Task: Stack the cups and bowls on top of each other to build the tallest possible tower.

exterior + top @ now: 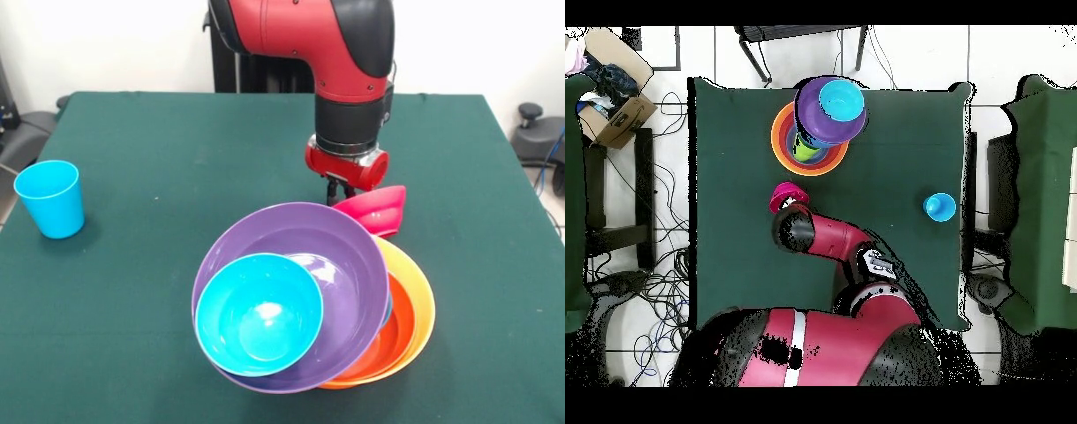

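Gripper (338, 188) low over the green table (159, 159), just behind the tower (309, 300), fingers mostly hidden; spread impossible to tell. Small pink-red bowl (375, 210) tilted on its side right at the fingertips, touching or held, unclear. Blue bowl (259, 314) nested in purple bowl (340, 256), atop red-orange and orange bowls (422, 309). Light blue cup (50, 198) well apart, near the table edge.

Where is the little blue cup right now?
The blue cup stands upright alone near the table's left edge in the front view, far from the tower of bowls; overhead it sits right.
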